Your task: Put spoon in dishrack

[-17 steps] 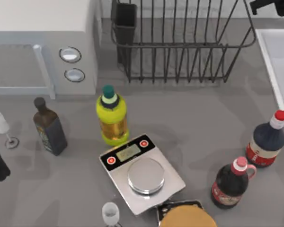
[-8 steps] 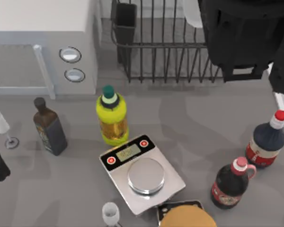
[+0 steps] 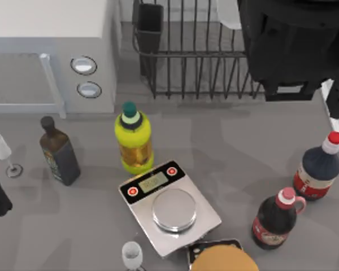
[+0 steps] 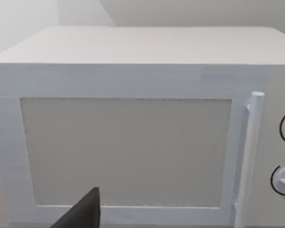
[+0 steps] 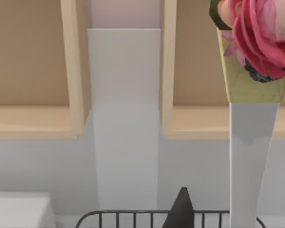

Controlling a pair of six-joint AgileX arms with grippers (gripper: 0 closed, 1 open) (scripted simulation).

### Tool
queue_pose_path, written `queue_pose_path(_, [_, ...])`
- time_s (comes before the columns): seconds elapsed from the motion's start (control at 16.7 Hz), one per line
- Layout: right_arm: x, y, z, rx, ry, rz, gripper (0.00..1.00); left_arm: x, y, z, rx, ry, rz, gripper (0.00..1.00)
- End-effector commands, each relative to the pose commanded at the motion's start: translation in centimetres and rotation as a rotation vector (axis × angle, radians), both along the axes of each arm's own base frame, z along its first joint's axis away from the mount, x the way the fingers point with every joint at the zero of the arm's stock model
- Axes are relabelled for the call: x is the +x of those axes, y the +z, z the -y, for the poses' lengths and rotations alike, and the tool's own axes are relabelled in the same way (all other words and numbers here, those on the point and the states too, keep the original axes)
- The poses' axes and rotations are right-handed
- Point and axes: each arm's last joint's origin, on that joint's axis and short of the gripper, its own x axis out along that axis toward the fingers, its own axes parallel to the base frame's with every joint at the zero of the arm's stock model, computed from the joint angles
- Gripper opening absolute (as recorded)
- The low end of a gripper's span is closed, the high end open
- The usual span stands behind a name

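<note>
Right arm hanging over the dishrack.
No spoon is visible beside it; finger state I cannot tell.

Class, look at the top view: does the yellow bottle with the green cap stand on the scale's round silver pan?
No: the yellow bottle stands on the table beside the scale, just beyond its display edge, and the pan is bare.

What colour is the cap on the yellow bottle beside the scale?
Dark green, on the yellow bottle; the top view shows it best.
</note>
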Motion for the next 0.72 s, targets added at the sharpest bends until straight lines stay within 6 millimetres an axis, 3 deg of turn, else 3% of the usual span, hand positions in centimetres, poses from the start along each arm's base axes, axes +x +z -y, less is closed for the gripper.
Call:
queue_pose_path(0.12, [1.1, -0.8, -0.6, -0.003, 0.002, -0.002, 0.0, 0.0, 0.0, 0.0, 0.0, 0.0, 0.0, 1.0])
queue_pose_path(0.3, [5.0, -4.1, -2.5, -0.007, 0.008, -0.005, 0.0, 0.0, 0.0, 0.0, 0.0, 0.0, 0.0, 1.0])
queue_pose_path(0.48, [10.5, -9.1, -3.3, 0.013, 0.01, 0.007, 0.0, 0.0, 0.0, 0.0, 0.0, 0.0, 0.0, 1.0])
queue_pose_path(0.72, [17.1, -16.3, -1.6, 0.019, 0.004, 0.017, 0.0, 0.0, 0.0, 0.0, 0.0, 0.0, 0.0, 1.0])
